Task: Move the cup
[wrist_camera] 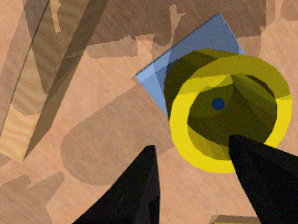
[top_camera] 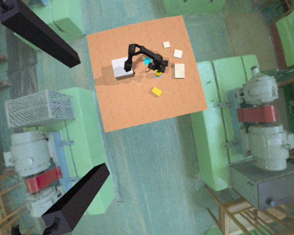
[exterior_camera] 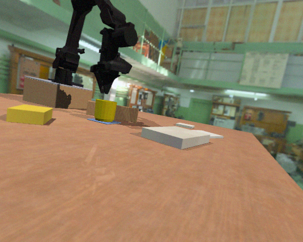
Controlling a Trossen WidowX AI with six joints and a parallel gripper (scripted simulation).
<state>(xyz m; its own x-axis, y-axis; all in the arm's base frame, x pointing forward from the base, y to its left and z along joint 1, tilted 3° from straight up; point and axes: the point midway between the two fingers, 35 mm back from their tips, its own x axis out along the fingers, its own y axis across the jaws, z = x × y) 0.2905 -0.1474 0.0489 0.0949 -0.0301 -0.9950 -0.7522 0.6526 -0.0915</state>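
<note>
Wrist | round yellow cup point(wrist_camera: 222, 112) | flat blue pad point(wrist_camera: 189, 56) | marble point(wrist_camera: 218, 104), seemingly.

A yellow cup point(wrist_camera: 222, 112) is seen on a pale blue pad point(wrist_camera: 189, 56), with a dark blue marble point(wrist_camera: 218, 104) inside it. The tool point(exterior_camera: 105, 91) is black. Near the cup, a cyan pad point(top_camera: 147, 61), a yellow block point(top_camera: 156, 91) and whitish blocks point(top_camera: 179, 70) are shown on the orange-brown desk point(top_camera: 132, 109).

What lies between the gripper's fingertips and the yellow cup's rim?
Nothing: in the exterior view the gripper hangs above the cup, an open gap between them.
</note>
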